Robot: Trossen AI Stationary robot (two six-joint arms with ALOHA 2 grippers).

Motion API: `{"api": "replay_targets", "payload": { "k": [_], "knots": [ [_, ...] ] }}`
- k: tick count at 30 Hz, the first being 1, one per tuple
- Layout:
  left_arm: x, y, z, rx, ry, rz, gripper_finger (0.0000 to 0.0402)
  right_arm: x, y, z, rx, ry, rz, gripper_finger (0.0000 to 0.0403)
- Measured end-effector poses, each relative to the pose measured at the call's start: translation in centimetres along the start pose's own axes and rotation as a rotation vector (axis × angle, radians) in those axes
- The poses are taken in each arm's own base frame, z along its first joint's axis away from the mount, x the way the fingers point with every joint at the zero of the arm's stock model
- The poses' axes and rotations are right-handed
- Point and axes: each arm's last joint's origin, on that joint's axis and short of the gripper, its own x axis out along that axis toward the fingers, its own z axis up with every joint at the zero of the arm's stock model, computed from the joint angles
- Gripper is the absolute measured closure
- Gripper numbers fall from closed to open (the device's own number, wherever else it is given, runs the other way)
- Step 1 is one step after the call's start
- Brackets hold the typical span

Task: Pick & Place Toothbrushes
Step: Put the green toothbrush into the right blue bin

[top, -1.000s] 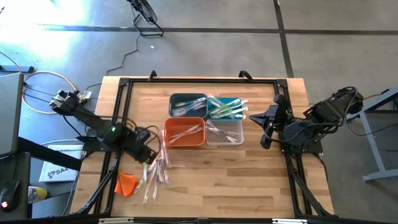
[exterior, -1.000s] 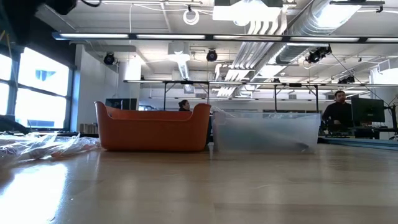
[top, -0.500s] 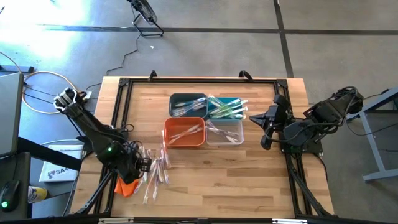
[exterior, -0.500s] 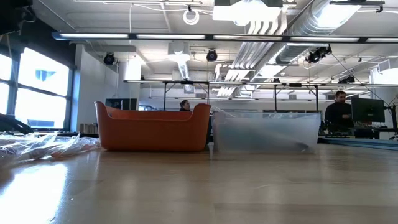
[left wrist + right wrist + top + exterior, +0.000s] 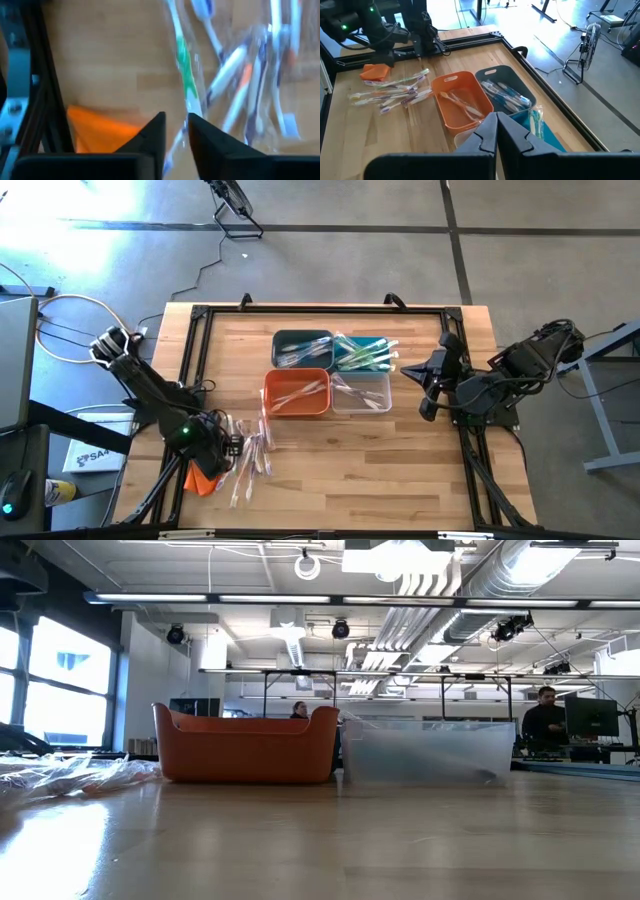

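Observation:
A loose pile of wrapped toothbrushes lies flat on the wooden table near its left edge; it also shows in the low view. My left gripper points straight down at the pile's left side, fingers slightly apart, with a green-handled toothbrush running toward the gap. More toothbrushes lie in the dark grey bin, teal bin, orange bin and clear bin. My right gripper waits raised beside the bins, shut and empty. My left gripper comes from above with its fingertips on either side of the lower end of the green-handled toothbrush's wrapper. I cannot tell whether the fingers touch it. The toothbrush lies flat on the table.
A small orange cloth lump lies just left of the pile, close to my left gripper. A black frame runs along the table's edges. Bare wood spreads along the near side, right of the pile.
My left gripper has swung toward the table's near left corner and sunk down over the left side of the toothbrush pile, rolling about its own axis as it went. The pile and my right arm have kept still.

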Motion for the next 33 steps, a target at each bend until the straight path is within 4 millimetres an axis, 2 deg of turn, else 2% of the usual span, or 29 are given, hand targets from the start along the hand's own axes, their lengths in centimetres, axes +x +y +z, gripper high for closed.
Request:
{"api": "replay_targets", "payload": {
  "k": [3, 6, 10, 18, 25, 29, 33],
  "knots": [
    [0.8, -0.2, 0.0, 0.010, -0.089, 0.000, 0.0290, 0.0, 0.0, 0.0, 0.000, 0.000, 0.000, 0.0401],
    [1.5, -0.4, -0.2, 0.021, -0.139, -0.003, 0.0274, 0.0, 0.0, 0.0, 0.000, 0.000, 0.000, 0.0401],
    [2.6, -0.7, -0.6, 0.022, -0.132, -0.011, 0.0271, 0.0, 0.0, 0.0, 0.000, 0.001, 0.001, 0.0401],
    [6.8, 0.5, 0.1, -0.004, -0.071, -0.072, 0.0271, 0.0, 0.0, 0.0, 0.000, 0.001, 0.002, 0.0401],
    [7.4, 0.9, 0.5, -0.024, -0.074, -0.070, 0.0271, 0.0, 0.0, 0.0, 0.000, 0.001, 0.002, 0.0401],
    [7.3, 0.9, 0.5, -0.024, -0.069, -0.075, 0.0291, 0.0, 0.0, 0.0, 0.000, 0.001, 0.002, 0.0401],
    [7.0, 1.1, 0.7, -0.023, -0.075, -0.080, 0.0341, 0.0, 0.0, 0.0, 0.000, 0.000, 0.000, 0.0401]
  ]
}}
